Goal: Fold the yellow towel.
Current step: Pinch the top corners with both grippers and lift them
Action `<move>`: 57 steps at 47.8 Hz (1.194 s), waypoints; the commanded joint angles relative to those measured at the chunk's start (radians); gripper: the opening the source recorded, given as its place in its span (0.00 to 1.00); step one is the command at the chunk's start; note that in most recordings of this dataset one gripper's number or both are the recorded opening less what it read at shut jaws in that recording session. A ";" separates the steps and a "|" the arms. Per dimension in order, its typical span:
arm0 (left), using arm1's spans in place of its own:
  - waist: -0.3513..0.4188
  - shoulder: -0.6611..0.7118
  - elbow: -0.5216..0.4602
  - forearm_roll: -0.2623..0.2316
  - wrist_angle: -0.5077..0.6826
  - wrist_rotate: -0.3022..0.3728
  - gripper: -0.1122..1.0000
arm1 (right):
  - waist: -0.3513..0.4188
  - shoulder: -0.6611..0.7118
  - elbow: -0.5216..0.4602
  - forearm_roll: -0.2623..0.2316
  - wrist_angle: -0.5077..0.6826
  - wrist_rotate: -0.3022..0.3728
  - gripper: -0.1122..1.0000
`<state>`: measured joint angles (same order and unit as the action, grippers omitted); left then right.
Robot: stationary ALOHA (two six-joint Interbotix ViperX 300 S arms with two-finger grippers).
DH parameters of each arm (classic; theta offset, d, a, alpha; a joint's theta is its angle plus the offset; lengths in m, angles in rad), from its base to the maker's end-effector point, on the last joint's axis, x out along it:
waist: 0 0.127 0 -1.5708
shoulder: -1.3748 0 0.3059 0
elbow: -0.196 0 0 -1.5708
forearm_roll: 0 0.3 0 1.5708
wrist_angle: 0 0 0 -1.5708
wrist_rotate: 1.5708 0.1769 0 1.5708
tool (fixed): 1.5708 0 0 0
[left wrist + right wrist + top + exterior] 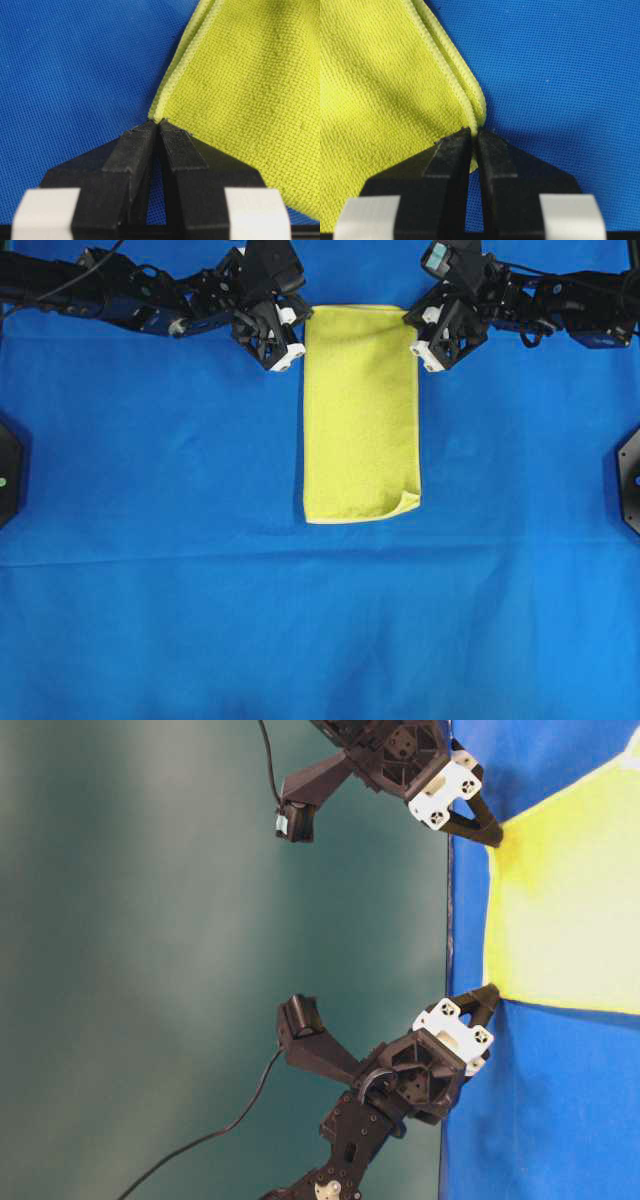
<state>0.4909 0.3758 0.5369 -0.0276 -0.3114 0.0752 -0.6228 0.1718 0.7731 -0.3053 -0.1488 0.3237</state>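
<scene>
1. The yellow towel (360, 412) lay as a tall folded rectangle on the blue cloth-covered surface (150, 590), high and central in the overhead view, its top edge near the far edge of the surface.
2. Its lower right corner (408, 503) was curled over; the other edges lay flat.
3. The left pincer (290, 350) sat at the towel's upper left edge. In the left wrist view, its black fingertips (137, 142) were closed together on the hem (172, 85).
4. The right pincer (425, 350) sat at the upper right edge. In the right wrist view its tips were shut, pinching a doubled hem (465, 85) at the corner.
5. Both arms reached in from the top corners of the overhead view, and a cable trailed behind them in the table-level view (215, 1135).
6. Two dark fittings sat at the far left (8, 475) and far right (630, 480) edges, well apart from the towel.
7. Below and on both sides of the towel was bare blue cloth, with a faint crease (200, 555) running across just below the towel's bottom edge.
</scene>
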 commanded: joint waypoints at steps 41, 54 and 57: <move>-0.058 -0.209 0.000 0.002 0.092 0.041 0.13 | 0.034 -0.219 0.029 0.011 0.064 0.012 0.15; -0.169 -0.305 0.063 0.000 0.198 0.026 0.13 | 0.163 -0.359 0.084 0.012 0.187 0.046 0.15; -0.201 -0.318 0.080 0.000 0.212 0.025 0.13 | 0.201 -0.382 0.100 0.012 0.204 0.060 0.15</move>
<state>0.3221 0.1012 0.6121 -0.0276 -0.1120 0.0997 -0.4571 -0.1626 0.8698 -0.2961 0.0368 0.3728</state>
